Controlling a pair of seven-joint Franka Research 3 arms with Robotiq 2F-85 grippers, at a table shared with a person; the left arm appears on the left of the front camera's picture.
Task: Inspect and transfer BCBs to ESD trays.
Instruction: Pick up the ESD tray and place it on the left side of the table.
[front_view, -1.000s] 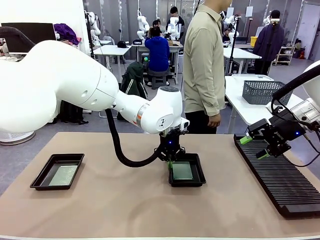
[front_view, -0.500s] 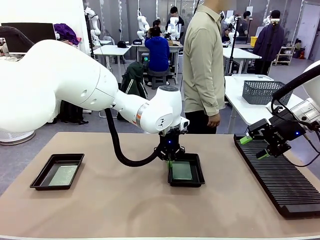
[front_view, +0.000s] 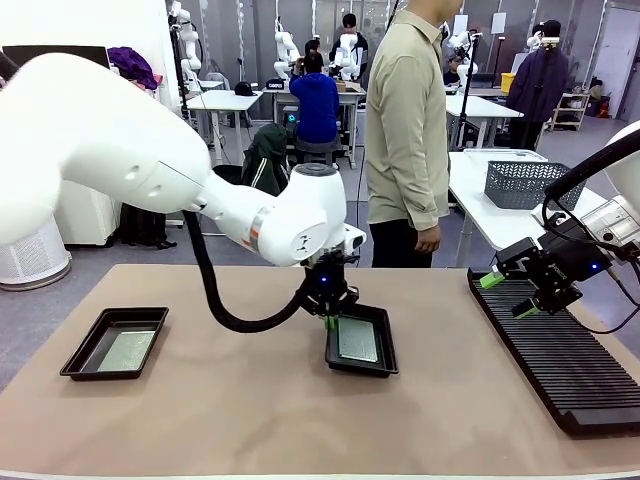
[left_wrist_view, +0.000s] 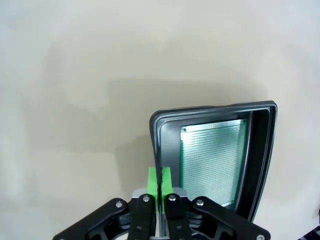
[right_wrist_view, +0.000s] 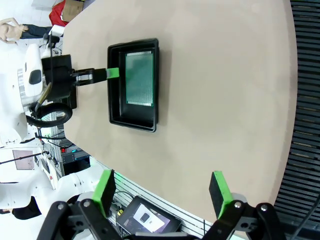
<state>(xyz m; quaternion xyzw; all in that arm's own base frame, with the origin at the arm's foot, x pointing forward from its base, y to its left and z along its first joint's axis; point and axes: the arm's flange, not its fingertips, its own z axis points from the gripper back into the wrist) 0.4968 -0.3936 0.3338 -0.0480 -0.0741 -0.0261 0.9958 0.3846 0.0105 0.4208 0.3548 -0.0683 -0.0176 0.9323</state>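
Left gripper (left_wrist_view: 159, 181): pads pinched on the left rim of the centre ESD tray (front_view: 361, 345), rim edge partly hidden between them; arm reaches across the table (front_view: 250, 410). BCB (left_wrist_view: 212, 160) lies flat inside. Second ESD tray (front_view: 114, 342), far left, holds another BCB (front_view: 125, 350). Right gripper (right_wrist_view: 163, 192): fingers spread, empty, poised above the ribbed rack (front_view: 560, 350).

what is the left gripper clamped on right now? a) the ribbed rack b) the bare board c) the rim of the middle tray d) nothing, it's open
c: in the left wrist view the left gripper has its green pads shut on the rim of the middle tray, with the board lying inside it, untouched; the front view shows the same grip on that tray's left edge.
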